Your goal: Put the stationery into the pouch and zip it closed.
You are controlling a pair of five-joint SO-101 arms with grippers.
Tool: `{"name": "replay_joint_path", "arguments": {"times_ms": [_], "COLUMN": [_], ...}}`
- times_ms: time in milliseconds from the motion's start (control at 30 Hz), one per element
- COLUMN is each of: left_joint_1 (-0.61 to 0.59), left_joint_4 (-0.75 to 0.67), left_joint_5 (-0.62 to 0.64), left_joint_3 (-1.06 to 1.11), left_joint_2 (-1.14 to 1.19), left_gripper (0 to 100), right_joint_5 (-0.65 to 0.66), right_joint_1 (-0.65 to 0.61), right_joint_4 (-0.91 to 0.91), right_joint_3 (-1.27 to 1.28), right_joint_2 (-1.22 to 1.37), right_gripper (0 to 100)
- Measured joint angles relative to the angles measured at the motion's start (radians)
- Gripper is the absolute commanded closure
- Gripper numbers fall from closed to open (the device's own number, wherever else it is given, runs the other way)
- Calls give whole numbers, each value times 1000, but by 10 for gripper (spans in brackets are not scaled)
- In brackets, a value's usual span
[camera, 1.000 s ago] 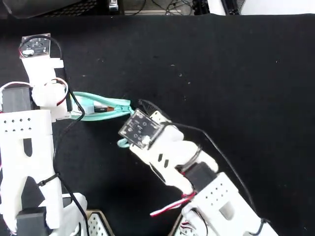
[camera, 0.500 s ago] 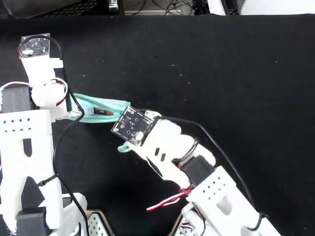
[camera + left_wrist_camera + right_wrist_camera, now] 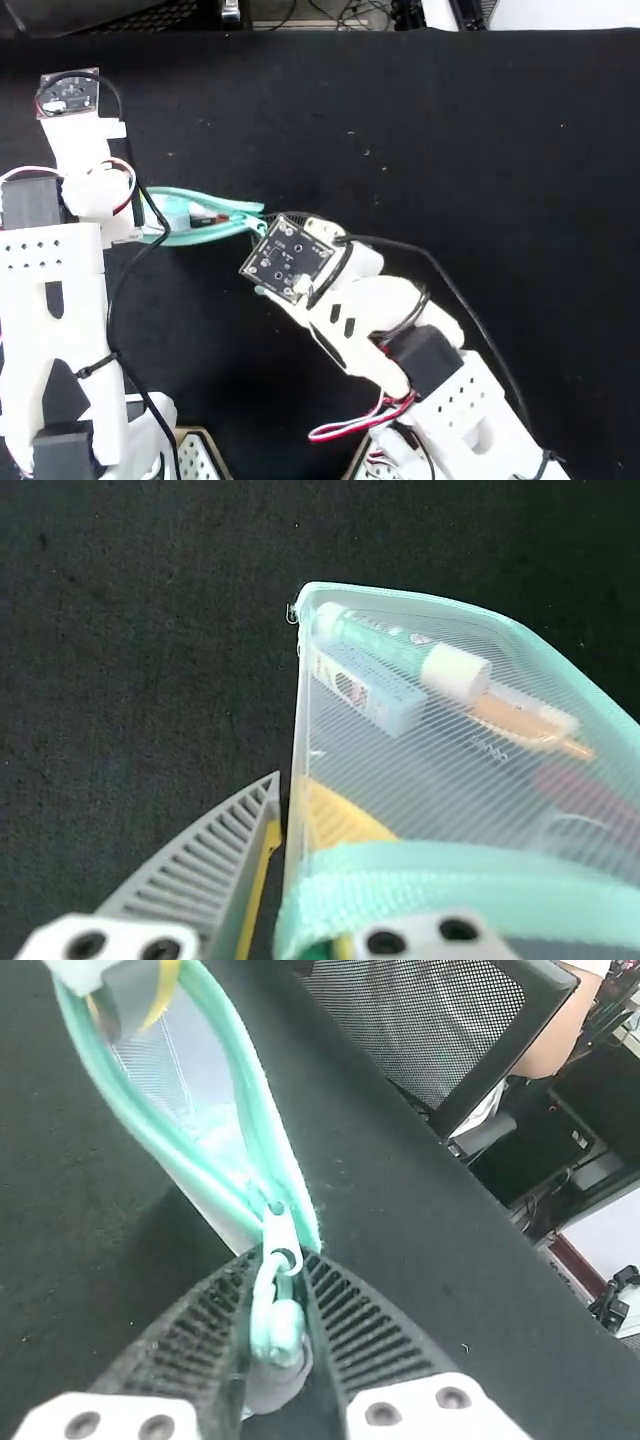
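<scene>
— What are the arms built like?
— The left arm (image 3: pixel 55 300) and right arm (image 3: pixel 345 310) are white printed shells with black servo blocks (image 3: pixel 428 362) and dotted vent holes.
— Wiring?
— A black cable (image 3: pixel 455 305) and red-and-white wires (image 3: pixel 350 425). The right wrist has a dark square board (image 3: pixel 288 260). The right end effector (image 3: pixel 283 1260) has dark ribbed fingers (image 3: pixel 355 1335).

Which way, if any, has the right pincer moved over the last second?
Yes. The right pincer, now shut on the zip pull, went toward the unmoving left arm holding the pouch, then up and back away.
</scene>
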Motion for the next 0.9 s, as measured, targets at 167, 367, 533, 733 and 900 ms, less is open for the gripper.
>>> {"name": "replay_joint_path", "arguments": {"times_ms": [167, 367, 533, 733, 900], "left_joint_1": [0, -2, -2, -2, -31], "left_joint_4": [3, 48, 87, 121, 124], "left_joint_5": [3, 2, 5, 3, 3], "left_joint_3": [-46, -183, -321, -442, -497], "left_joint_2": [6, 18, 18, 17, -48], "left_gripper": [970, 959, 798, 755, 754], "right_joint_5": [0, 0, 0, 0, 0], "right_joint_1": [2, -3, -3, -2, -3], "right_joint_4": [2, 75, 123, 124, 124], "right_joint_3": [-64, -195, -250, -255, -255], "right_joint_2": [61, 80, 80, 78, 78], "right_gripper": [986, 986, 986, 986, 986]}}
